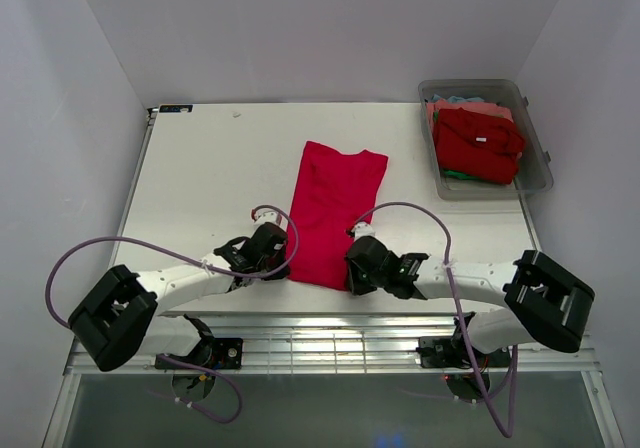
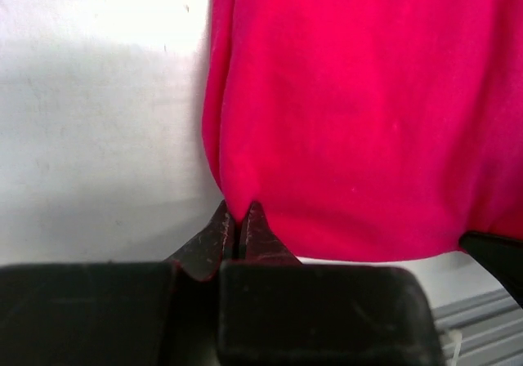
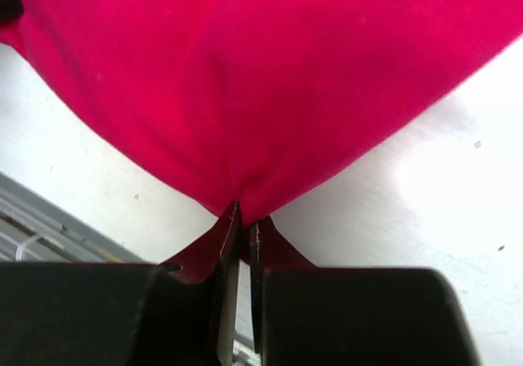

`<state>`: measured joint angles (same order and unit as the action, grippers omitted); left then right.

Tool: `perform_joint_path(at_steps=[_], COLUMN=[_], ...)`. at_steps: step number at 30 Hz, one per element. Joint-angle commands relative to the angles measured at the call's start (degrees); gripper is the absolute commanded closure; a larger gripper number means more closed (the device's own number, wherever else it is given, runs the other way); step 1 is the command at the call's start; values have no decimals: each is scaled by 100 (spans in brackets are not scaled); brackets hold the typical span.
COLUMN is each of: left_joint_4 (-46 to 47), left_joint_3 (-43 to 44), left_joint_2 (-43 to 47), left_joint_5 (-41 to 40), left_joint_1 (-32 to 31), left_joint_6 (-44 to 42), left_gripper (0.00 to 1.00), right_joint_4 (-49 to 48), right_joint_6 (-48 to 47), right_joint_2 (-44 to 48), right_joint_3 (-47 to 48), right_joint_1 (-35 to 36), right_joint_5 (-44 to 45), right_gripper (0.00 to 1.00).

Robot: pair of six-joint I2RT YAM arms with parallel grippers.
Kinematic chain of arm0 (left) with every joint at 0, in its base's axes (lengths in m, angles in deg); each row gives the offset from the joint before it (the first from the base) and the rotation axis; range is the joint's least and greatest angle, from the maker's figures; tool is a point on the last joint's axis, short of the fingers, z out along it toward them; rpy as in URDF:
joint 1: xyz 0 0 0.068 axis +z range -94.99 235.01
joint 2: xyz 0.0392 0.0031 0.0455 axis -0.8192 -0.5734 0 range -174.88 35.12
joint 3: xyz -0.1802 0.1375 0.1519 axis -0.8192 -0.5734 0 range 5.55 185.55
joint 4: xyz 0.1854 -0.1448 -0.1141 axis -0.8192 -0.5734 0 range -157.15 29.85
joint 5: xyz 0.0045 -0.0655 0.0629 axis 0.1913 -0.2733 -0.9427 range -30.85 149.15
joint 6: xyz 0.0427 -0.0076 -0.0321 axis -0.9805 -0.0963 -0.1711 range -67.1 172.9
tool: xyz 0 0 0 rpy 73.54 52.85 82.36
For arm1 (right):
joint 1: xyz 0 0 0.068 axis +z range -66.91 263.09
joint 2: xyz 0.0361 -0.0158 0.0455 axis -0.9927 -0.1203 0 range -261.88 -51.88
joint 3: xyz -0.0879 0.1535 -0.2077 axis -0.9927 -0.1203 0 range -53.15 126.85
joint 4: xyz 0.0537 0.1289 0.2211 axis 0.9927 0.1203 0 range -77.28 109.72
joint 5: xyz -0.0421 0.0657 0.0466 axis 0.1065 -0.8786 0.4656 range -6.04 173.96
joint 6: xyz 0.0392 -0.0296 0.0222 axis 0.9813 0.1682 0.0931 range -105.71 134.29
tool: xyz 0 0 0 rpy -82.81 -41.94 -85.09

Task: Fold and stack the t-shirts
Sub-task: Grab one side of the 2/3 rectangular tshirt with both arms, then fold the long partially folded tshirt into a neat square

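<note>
gripping the near hem of the red t-shirt [image 1: 335, 203], both sets of fingers sit low at the near edge of the counter [image 1: 210, 168].

left fingers [image 1: 283, 261]: closed on the near left corner of the hem. in the left wrist view the tips [image 2: 247, 224] are pressed together with a small pinch of red cloth [image 2: 368, 113] between them, and the fabric bulges up just past the pinch.

right fingers [image 1: 353, 268]: closed on the near right corner. in the right wrist view the tips [image 3: 235, 223] clamp a puckered point of the cloth [image 3: 261, 80], with creases fanning away from it.

a purple cable [image 1: 400, 208] loops up from each wrist.

t-shirt: lies flat on the counter as a long narrow panel, between the two arms at its near end. its far end leans slightly right.

far right corner: a clear grey plastic bin [image 1: 537, 138] sits well apart from the t-shirt. it holds a rumpled dark red garment [image 1: 480, 143] on top, with pink [image 1: 478, 109] and green [image 1: 458, 176] cloth showing at the edges.
</note>
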<state>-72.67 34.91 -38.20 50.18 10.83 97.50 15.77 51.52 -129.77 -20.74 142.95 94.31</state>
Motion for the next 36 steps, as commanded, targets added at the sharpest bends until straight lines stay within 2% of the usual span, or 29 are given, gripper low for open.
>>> perform_joint_path(at_steps=[1,6,9,13,18,22,25,29,36], left_joint_4=[-1295,-2332,-2588,-2721,-2713,-2520,-2221,-1650,-719], left_joint_3=[-107,174,359,1016,1905,2240,2284,2214,2354], left_joint_2=[299,1422,1733,1918,1664,1435,1329,1013,214], left_joint_5=[290,431,572,432,-156,-570,-886,-922,-984], left_joint_1=[-196,-371,-433,-451,-451,-451,-451,-442,-346], left_joint_6=[5,329,540,620,445,286,137,-109,-548], left_gripper=[100,100,100,100,100,100,100,100,100], right_joint_4=[810,1689,2197,2683,3219,3378,3378,3352,2667], right_joint_6=[135,713,943,1005,751,540,417,83,-673], right_joint_2=[124,633,976,1258,1083,863,767,617,494], right_joint_3=[-24,196,407,881,1934,2349,2455,2552,2350], right_joint_1=[403,1071,1291,1318,1309,1231,950,494,-324], right_joint_5=[55,371,625,1038,1952,2620,2788,2964,2806], right_gripper=[92,92,92,92,92,92,92,92,92])
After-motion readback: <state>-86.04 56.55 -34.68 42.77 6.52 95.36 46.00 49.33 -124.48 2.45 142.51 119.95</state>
